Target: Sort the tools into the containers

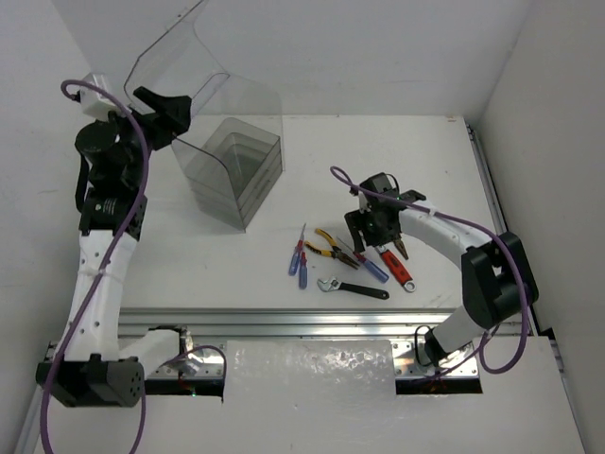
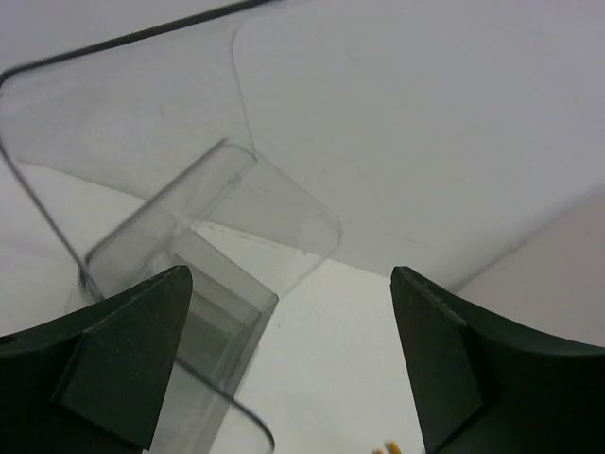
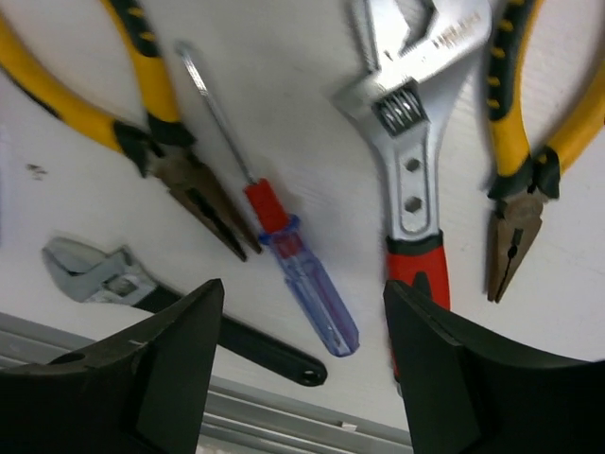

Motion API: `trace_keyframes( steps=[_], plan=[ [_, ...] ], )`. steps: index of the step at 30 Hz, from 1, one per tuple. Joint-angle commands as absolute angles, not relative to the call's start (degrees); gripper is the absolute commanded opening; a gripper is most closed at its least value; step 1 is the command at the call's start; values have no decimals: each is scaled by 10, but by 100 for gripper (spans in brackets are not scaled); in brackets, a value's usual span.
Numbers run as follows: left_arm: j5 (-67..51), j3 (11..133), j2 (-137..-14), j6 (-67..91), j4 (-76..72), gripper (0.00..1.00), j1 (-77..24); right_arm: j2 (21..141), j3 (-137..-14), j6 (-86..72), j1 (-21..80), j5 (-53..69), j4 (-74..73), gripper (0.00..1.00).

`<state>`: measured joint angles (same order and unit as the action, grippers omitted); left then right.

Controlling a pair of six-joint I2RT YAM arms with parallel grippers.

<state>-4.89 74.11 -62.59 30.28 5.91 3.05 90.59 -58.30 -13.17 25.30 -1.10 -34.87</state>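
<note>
The right gripper (image 3: 302,288) hangs released, jaws spread wide, low over the cluster of tools on the table (image 1: 430,156), and straight beneath it lies a screwdriver (image 3: 267,206) with a thin steel shaft, a red collar and a clear blue handle. It looks light and stiff, and its smooth plastic handle could slip or roll, so the faceted blue handle just behind the collar seems the sounder place to pinch, not the narrow shaft. Just beside it lies the red-handled adjustable wrench (image 3: 408,161), probably the heaviest piece here (its bare steel head would want a firm grip at the rubbery handle). It sits between the screwdriver and one pair of yellow-handled pliers (image 3: 518,180). A second pair (image 3: 156,132) lies on the screwdriver's other side with its nose very near the red collar, and a black-handled wrench (image 3: 180,312) rests nearest the table's metal edge. Two more screwdrivers (image 1: 298,257) lie a little apart toward the box (image 1: 213,194). That smoky clear box stands well apart from the tools, its rounded lid (image 1: 180,57) swung up. No tool shows in the stacked trays (image 1: 248,156) inside, though the tint hides the lower ones. The left gripper (image 2: 291,274) is up by the lid, jaws apart and gripping nothing.
</note>
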Motion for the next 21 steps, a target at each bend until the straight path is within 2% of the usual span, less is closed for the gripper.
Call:
trace_keyframes(
  steps=[1,3,4,8,12,21],
  plan=[
    [-101,703,-558,314,88,87,33,892,-550,-137,209,-14,-329,68],
    [-117,658,-516,310,91,88,33,904,-543,-127,203,-22,-317,65],
    [-124,647,-504,308,99,89,33,914,-547,-109,203,-23,-316,60],
    [-149,603,-457,287,133,89,33,957,-568,-85,200,-36,-308,59],
    [-123,591,-418,258,163,90,33,1005,-601,-68,196,-27,-298,56],
    [-149,578,-405,243,175,91,33,1056,-668,-46,189,-33,-319,53]
  ],
)
